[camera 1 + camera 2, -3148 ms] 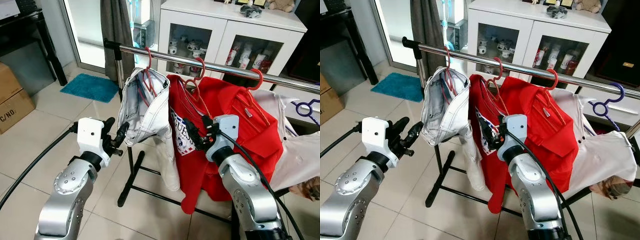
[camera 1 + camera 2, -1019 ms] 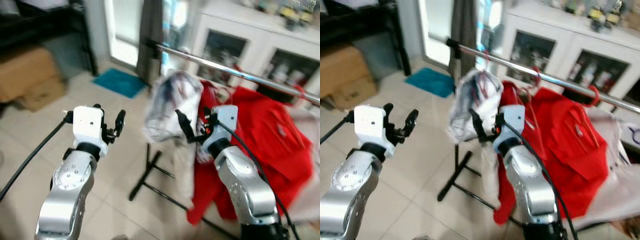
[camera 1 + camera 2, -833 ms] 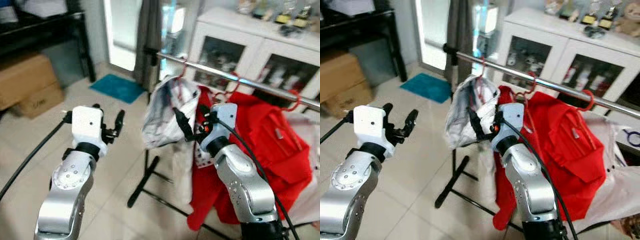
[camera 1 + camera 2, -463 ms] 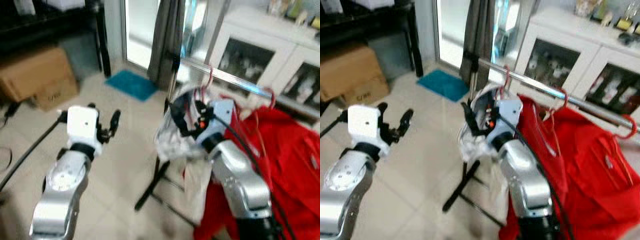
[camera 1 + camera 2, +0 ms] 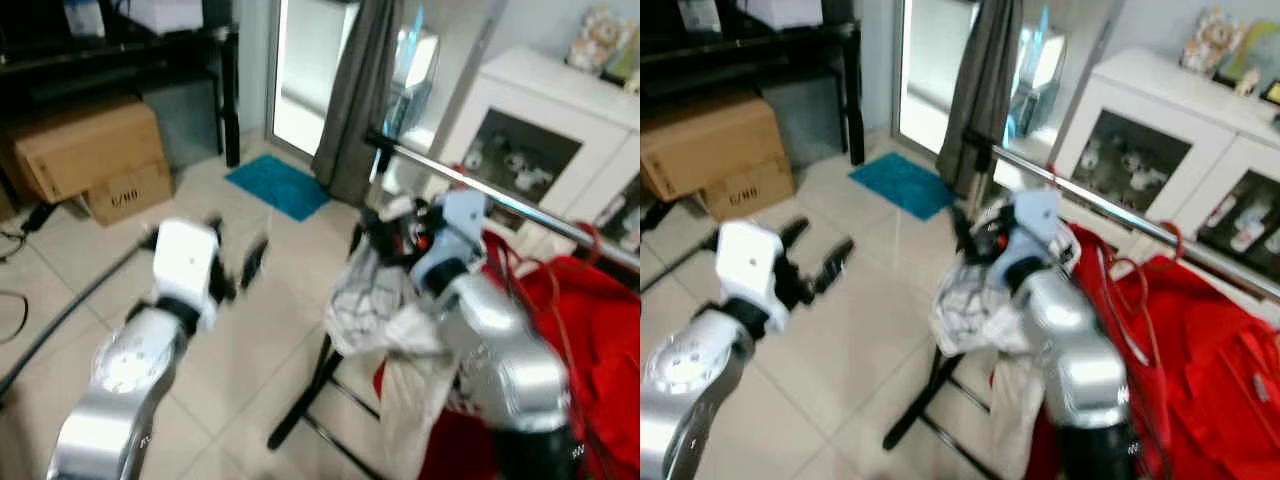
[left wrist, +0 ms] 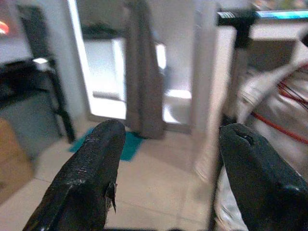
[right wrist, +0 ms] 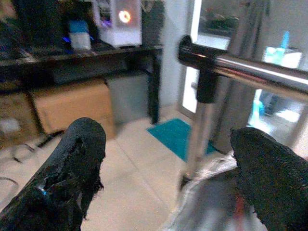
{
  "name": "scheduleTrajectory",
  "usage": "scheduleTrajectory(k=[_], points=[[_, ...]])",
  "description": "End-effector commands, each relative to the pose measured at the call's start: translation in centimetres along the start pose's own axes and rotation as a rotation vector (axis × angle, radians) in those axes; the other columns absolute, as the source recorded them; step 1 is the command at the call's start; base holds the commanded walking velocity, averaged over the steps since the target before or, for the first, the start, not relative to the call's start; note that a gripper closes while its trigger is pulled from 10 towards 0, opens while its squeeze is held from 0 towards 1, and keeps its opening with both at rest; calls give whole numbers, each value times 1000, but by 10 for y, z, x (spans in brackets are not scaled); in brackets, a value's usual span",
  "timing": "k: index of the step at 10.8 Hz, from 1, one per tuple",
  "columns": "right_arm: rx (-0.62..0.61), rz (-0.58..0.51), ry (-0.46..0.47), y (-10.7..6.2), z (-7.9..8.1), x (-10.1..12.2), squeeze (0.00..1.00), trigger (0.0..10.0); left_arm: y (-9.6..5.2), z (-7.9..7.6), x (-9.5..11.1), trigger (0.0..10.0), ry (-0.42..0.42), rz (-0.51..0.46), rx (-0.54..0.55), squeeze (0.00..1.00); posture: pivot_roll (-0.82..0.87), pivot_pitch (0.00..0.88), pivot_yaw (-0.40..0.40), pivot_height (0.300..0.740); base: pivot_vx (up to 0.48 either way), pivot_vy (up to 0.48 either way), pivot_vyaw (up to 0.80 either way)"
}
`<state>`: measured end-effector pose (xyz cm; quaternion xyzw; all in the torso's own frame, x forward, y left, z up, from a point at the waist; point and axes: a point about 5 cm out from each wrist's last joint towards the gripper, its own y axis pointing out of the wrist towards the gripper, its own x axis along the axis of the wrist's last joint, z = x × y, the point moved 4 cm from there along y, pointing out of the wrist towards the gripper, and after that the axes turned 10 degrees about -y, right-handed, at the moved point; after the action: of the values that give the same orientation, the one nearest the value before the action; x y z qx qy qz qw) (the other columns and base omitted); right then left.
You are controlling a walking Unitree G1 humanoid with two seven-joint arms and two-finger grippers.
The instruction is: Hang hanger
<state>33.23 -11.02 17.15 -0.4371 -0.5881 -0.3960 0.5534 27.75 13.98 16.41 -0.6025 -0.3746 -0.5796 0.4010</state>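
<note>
Both tools empty, fingers apart | right tool (image 7: 166, 168) faces rail (image 7: 250, 72) end | left tool (image 6: 166, 173) beside rack

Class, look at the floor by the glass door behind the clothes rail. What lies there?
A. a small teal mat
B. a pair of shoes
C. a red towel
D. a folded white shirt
A: a small teal mat lies on the tiles near the door, beyond the rail.

Garments (image 5: 980, 310) on rail (image 5: 1120, 215); boxes (image 5: 710, 150) far left.
</note>
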Motion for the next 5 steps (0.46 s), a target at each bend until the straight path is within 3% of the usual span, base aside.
scheduleTrajectory(k=[1, 3, 4, 5], points=[[-26, 33, -32, -4, -14, -1, 1000, 10000, 1, -13, -7, 10000, -40, 38, -86, 0, -18, 0, -90, 740, 0, 0, 0], [-20, 76, -61, -2, -21, 2, 1000, 10000, -4, -19, -10, 10000, -64, 83, -189, 0, -25, 0, -90, 740, 0, 0, 0], [3, 185, -68, 3, -24, -8, 1000, 10000, -12, -23, -19, 10000, -40, 152, -276, 0, -28, 0, -93, 740, 0, 0, 0], [38, 274, -75, 6, -26, -18, 871, 10000, -13, -27, -23, 10000, -32, 178, -317, 0, -27, 0, -98, 740, 0, 0, 0]])
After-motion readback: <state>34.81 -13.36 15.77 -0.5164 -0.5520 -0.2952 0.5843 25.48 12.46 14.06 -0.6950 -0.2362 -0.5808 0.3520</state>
